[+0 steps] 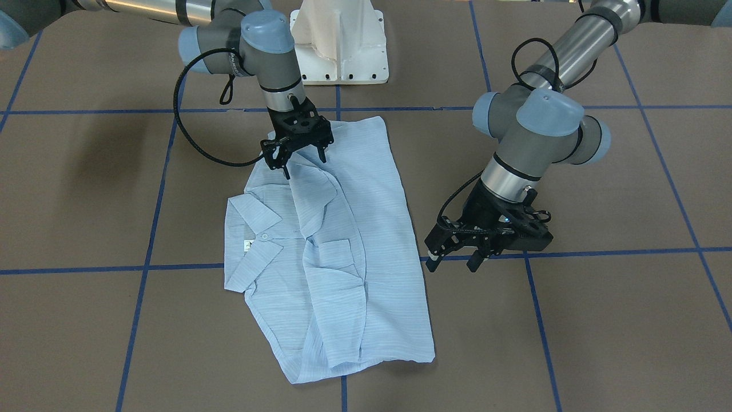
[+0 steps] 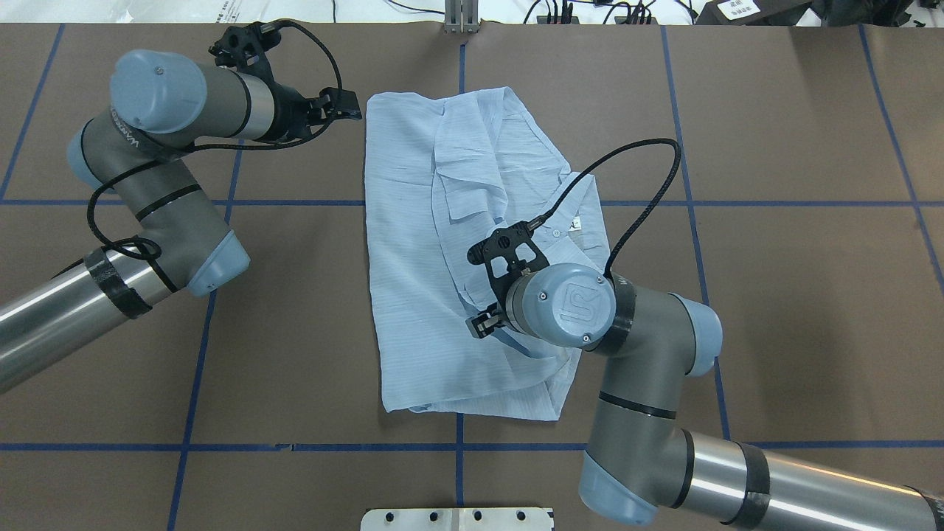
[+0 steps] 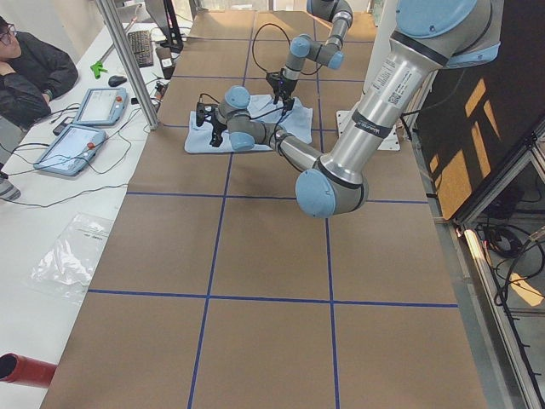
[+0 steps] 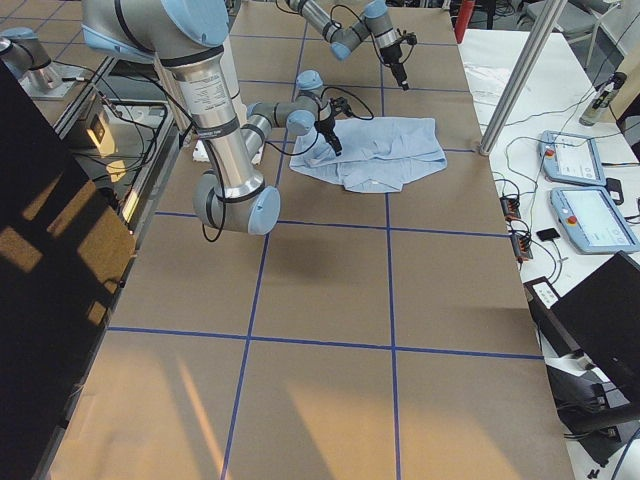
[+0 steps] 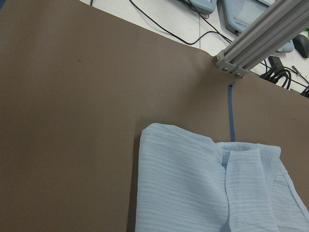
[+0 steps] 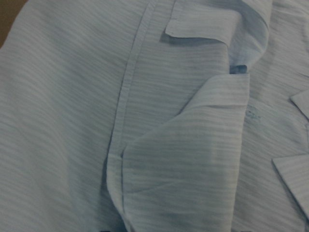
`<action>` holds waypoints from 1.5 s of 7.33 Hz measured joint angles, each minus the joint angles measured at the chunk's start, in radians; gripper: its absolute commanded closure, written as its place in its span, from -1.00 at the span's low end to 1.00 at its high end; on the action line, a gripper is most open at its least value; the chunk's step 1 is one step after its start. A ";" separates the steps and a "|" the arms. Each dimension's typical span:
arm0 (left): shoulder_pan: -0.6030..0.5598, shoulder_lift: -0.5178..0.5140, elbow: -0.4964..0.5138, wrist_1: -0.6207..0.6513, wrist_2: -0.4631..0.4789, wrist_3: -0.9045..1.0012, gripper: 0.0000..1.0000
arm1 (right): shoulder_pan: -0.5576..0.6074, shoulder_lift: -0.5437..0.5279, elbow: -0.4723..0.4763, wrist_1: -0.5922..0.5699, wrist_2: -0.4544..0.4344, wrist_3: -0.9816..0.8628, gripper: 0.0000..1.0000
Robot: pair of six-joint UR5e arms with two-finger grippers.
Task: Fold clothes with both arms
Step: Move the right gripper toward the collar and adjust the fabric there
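The light blue striped shirt (image 1: pixel 354 240) lies on the brown table, folded lengthwise with its sleeves laid over the front. Its collar and small label (image 1: pixel 249 246) point to my right. It also shows in the overhead view (image 2: pixel 413 258) and fills the right wrist view (image 6: pixel 154 116). My right gripper (image 1: pixel 303 163) is open and empty, pointing down with its fingertips at the fabric near the shirt's robot-side end. It also shows in the overhead view (image 2: pixel 487 291). My left gripper (image 1: pixel 453 264) is open and empty, held above the table just off the shirt's left edge near its far corner (image 5: pixel 154 133).
The white pedestal base (image 1: pixel 340 46) stands at the robot's side of the table. An aluminium post (image 5: pixel 260 41) rises at the far table edge. An operator (image 3: pixel 34 68) and control tablets (image 3: pixel 72 145) are beyond that edge. Blue tape lines grid the table (image 2: pixel 737 295).
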 measured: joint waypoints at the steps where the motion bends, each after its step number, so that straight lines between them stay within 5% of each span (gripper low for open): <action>1: 0.000 0.000 0.000 0.000 0.000 0.000 -0.99 | 0.000 0.012 -0.022 0.017 0.000 0.002 -0.62; 3: 0.000 0.000 0.000 0.000 0.000 0.001 -0.99 | 0.001 0.020 -0.038 0.024 0.002 0.004 -0.27; 4: 0.000 0.000 0.000 0.000 0.000 0.002 -0.99 | 0.001 0.020 -0.041 0.024 0.005 0.004 0.08; 9: 0.000 0.000 0.000 0.000 0.000 0.004 -0.98 | -0.014 0.020 -0.046 0.025 0.011 0.025 0.29; 11: 0.000 -0.001 0.000 0.000 0.000 0.005 -0.98 | -0.021 0.020 -0.044 0.027 0.011 0.029 1.00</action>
